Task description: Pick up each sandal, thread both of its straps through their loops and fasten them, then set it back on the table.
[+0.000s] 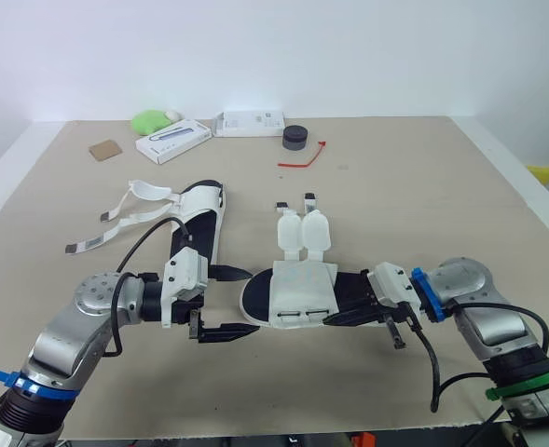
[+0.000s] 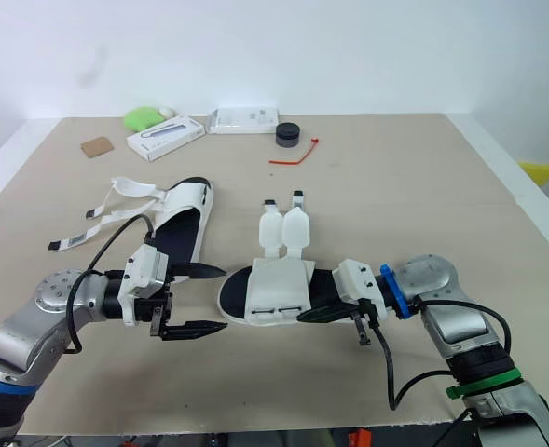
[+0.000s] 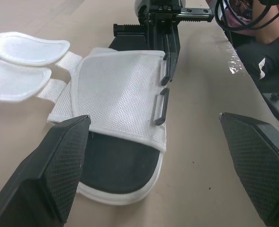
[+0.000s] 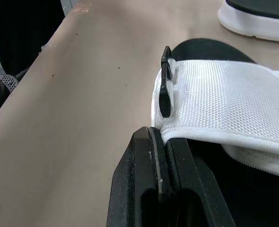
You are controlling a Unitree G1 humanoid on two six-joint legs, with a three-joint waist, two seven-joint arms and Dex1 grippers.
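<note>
Within right end effector [image 1: 335, 318], sandal [image 1: 297, 284], clamped

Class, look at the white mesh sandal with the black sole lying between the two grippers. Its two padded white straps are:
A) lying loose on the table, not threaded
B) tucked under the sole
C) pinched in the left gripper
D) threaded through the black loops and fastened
A: the two padded white straps lie spread flat on the beige table beside the white mesh sandal, and its black loops hold nothing.
</note>
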